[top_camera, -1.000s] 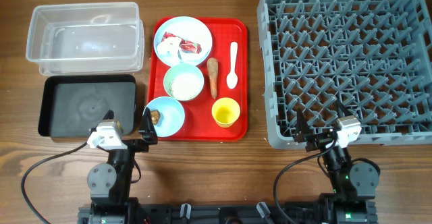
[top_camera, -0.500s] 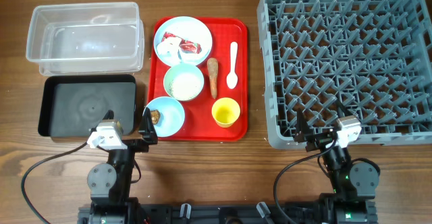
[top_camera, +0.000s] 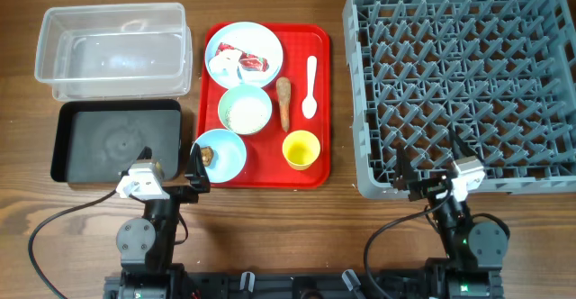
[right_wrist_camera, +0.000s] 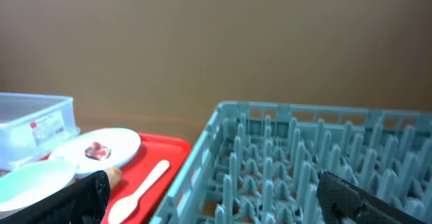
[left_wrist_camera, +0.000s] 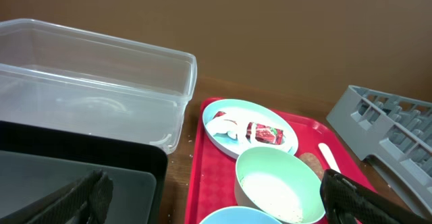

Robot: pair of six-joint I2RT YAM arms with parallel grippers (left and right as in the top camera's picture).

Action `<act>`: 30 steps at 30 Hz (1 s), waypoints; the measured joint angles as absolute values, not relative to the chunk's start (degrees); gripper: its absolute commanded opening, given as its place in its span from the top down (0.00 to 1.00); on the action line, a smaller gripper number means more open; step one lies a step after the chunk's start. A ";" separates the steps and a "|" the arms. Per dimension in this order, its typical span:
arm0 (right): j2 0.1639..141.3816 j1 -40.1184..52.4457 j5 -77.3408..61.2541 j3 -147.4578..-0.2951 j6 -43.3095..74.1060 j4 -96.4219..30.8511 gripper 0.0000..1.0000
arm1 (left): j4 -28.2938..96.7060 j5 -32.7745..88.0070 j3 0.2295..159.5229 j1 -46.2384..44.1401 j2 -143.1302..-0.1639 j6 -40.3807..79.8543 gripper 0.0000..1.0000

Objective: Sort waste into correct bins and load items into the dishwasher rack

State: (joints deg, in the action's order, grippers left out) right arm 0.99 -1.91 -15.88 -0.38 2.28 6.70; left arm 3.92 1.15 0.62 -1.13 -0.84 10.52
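On the red tray (top_camera: 317, 168) a pale blue plate (top_camera: 261, 42) holds the crumpled white-and-red wrapper (top_camera: 243, 62). Below it stand a bowl with rice grains (top_camera: 245, 110), a blue bowl (top_camera: 227, 158) with a small brown scrap (top_camera: 208, 154), the yellow cup (top_camera: 301, 149), the carrot (top_camera: 284, 101) and the white spoon (top_camera: 310, 87). The clear bin (top_camera: 112, 47) and black bin (top_camera: 117, 141) lie left. The grey rack (top_camera: 463, 83) is right. My left gripper (top_camera: 171, 167) is open and empty by the black bin's front corner. My right gripper (top_camera: 426, 170) is open and empty at the rack's front edge.
The left wrist view shows the clear bin (left_wrist_camera: 94, 75), black bin (left_wrist_camera: 81, 170), plate (left_wrist_camera: 233, 113) and rice bowl (left_wrist_camera: 277, 183) between my open fingers (left_wrist_camera: 212, 204). The right wrist view shows the rack (right_wrist_camera: 304, 150) and spoon (right_wrist_camera: 138, 187) between open fingers (right_wrist_camera: 216, 200).
The right arm has risen very slightly. Nothing else has moved.
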 measured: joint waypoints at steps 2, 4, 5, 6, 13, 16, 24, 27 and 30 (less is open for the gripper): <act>0.99 -1.91 -17.15 -0.38 2.26 9.72 0.00 | 2.76 1.15 0.58 -1.13 -0.84 10.52 0.00; 0.99 -1.91 -17.82 -0.40 2.26 10.07 0.00 | 1.30 1.15 0.58 -1.13 -0.84 10.52 0.00; 0.99 -1.91 -18.06 -0.58 2.26 10.04 0.00 | -0.10 1.15 0.58 -1.13 -0.84 10.52 0.00; 0.99 -1.91 -18.15 -0.82 2.26 9.96 0.00 | -1.56 1.15 0.58 -1.13 -0.84 10.52 0.00; 3.29 -1.91 -18.17 -6.31 -0.34 9.98 0.00 | -4.54 1.15 0.86 -1.13 -0.84 10.52 0.00; 8.05 -1.91 -18.17 -10.59 -1.48 9.74 0.00 | -3.31 1.15 3.90 -1.13 -2.46 10.50 0.00; 33.30 -1.91 -18.17 -35.64 -3.53 -3.14 0.00 | 8.71 1.37 32.69 -1.13 -30.04 10.02 0.00; 43.09 -1.91 -18.17 -47.48 -3.99 -13.67 0.00 | 16.49 3.25 49.67 -1.13 -45.45 9.02 0.00; 50.85 -1.91 -18.20 -58.46 -4.19 -27.29 0.00 | 31.94 4.60 70.02 -1.45 -62.54 8.21 0.00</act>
State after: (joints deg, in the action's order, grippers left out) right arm 50.85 -1.91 -18.20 -58.46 -4.19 -27.29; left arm 31.94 4.60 70.02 -1.45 -62.54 8.21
